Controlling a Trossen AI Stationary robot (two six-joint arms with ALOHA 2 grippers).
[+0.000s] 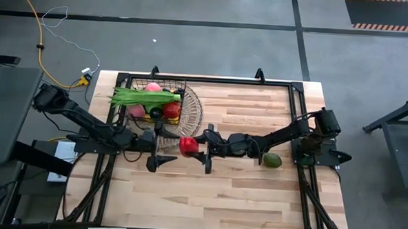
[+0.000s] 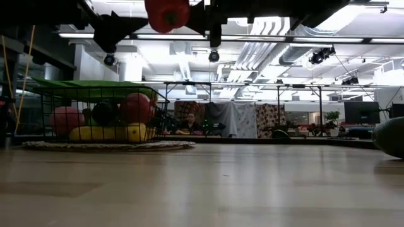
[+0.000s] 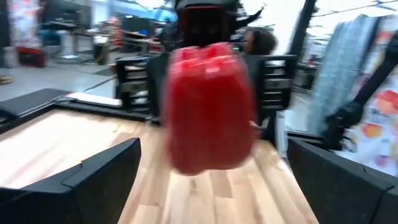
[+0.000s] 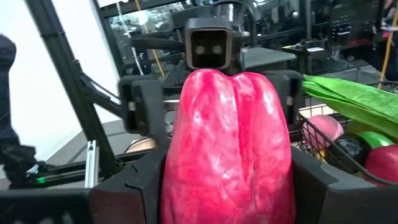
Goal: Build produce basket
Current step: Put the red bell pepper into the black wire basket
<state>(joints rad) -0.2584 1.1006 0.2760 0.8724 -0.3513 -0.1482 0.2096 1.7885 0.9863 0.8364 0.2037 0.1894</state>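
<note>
A red toy bell pepper (image 1: 188,146) hangs high over the table's middle, and my right gripper (image 1: 197,147), reaching in from the right, is shut on it. My left gripper (image 1: 169,147) faces it from the left with fingers wide open, one on each side of the pepper (image 3: 211,106), apart from it. The black wire basket (image 1: 156,102) stands on the tan wicker tray (image 1: 194,110) at the far left. It holds the long green stalk (image 1: 144,97), a pink peach (image 1: 152,88), red and dark pieces and a banana (image 2: 104,133). An avocado (image 1: 272,159) lies on the table under the right arm. My right gripper pinches the red pepper across its sides (image 4: 180,180) between its two fingers (image 4: 134,186). The fingers come level from the table's right. The pepper is lifted well clear of the table (image 2: 167,12) and sticks out beyond the fingertips toward the left gripper.
The wicker tray and basket fill the far left part of the wooden table (image 1: 242,199). A black frame (image 1: 212,80) runs along the far edge and sides. The near half of the table is bare wood. A person (image 2: 189,123) sits in the room far behind.
</note>
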